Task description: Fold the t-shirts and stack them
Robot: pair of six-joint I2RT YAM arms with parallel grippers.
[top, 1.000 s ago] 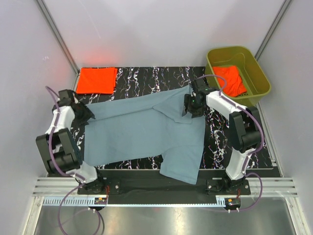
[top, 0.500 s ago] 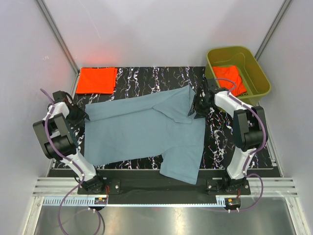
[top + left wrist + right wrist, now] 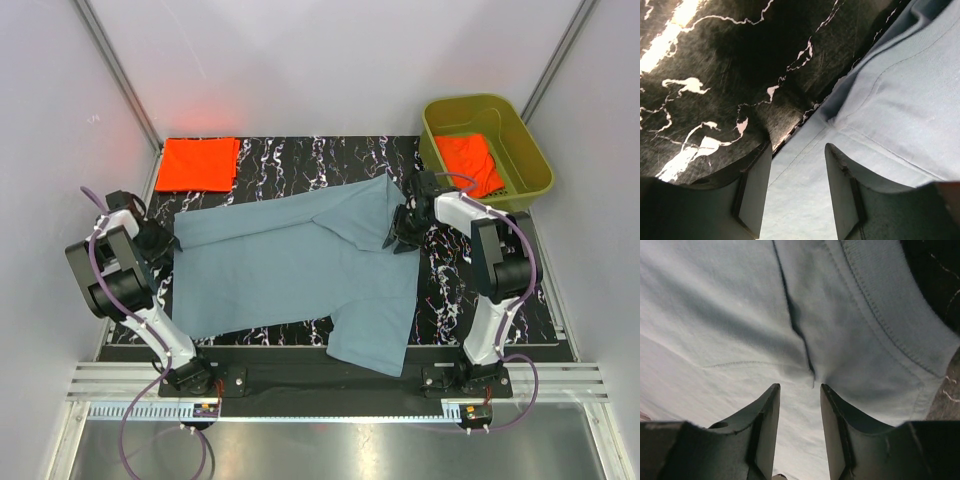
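1. The large blue-grey t-shirt lies spread flat across the middle of the black marbled worktop. Its near right part reaches over the worktop's near edge.
2. Bare worktop shows in a band along the far side, between the folded shirt and the tub. A strip on the right beside the right arm is bare too.
3. The left end effector sits at the shirt's left edge, low over the worktop. It is released: its fingers stand well apart, and the cloth's seamed edge and dark worktop show in the gap.
4. The right end effector is at the shirt's far right part, near the ribbed collar band. Its fingers stand apart by a narrower gap, with creased cloth just beyond the tips and nothing clamped between them.
5. A folded orange-red t-shirt lies at the far left corner, apart from the blue one.
6. The olive-green tub stands at the far right corner and holds a crumpled orange-red t-shirt.
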